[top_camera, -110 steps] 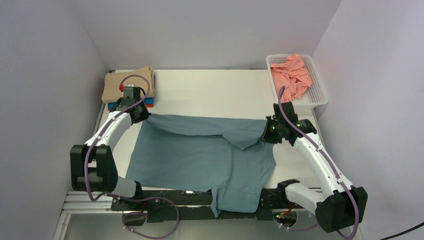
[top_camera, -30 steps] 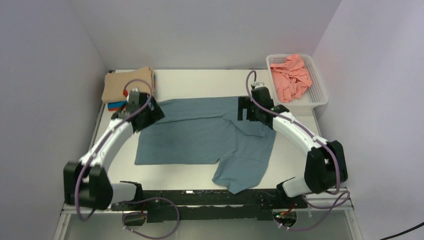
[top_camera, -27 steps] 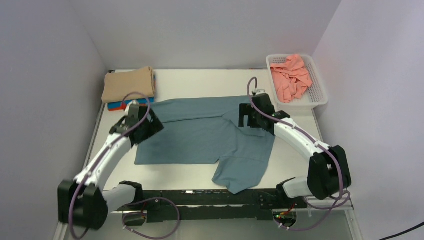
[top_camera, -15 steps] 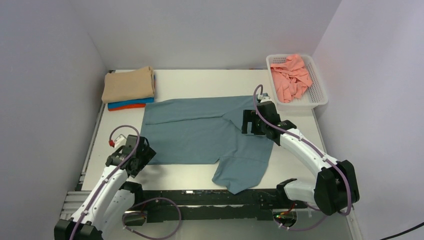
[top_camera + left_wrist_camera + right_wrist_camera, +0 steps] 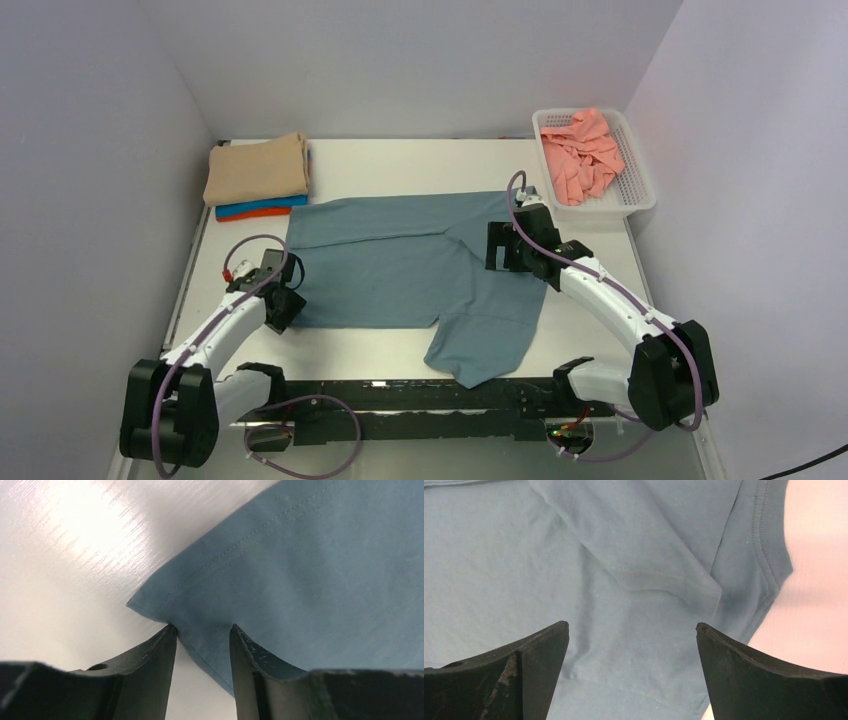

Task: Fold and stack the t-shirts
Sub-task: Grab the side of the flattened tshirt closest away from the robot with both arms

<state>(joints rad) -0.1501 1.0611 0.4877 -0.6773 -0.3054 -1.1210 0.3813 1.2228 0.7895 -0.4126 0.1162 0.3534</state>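
Straddling the lower left corner of the teal-grey t-shirt (image 5: 325,570), the left gripper (image 5: 202,627) has its jaws about half apart. One finger touches the stitched hem and the other sits over the cloth. A small pucker of fabric lies between them, but they are not pinched together on it. In the top view this gripper sits left of centre, low on the table (image 5: 400,165).

The right gripper (image 5: 629,625) hangs with its jaws spread wide and nothing in them. It is above a sleeve that lies folded over the shirt's body, right of centre in the top view.

The shirt lies flat across the middle of the table, with one part trailing toward the bottom edge. At upper left is a stack of folded tees: the tan t-shirt (image 5: 257,170) on top, then the blue t-shirt (image 5: 262,207) and the orange t-shirt (image 5: 240,214). At upper right, the white basket (image 5: 640,190) holds crumpled salmon pink cloth (image 5: 580,150).
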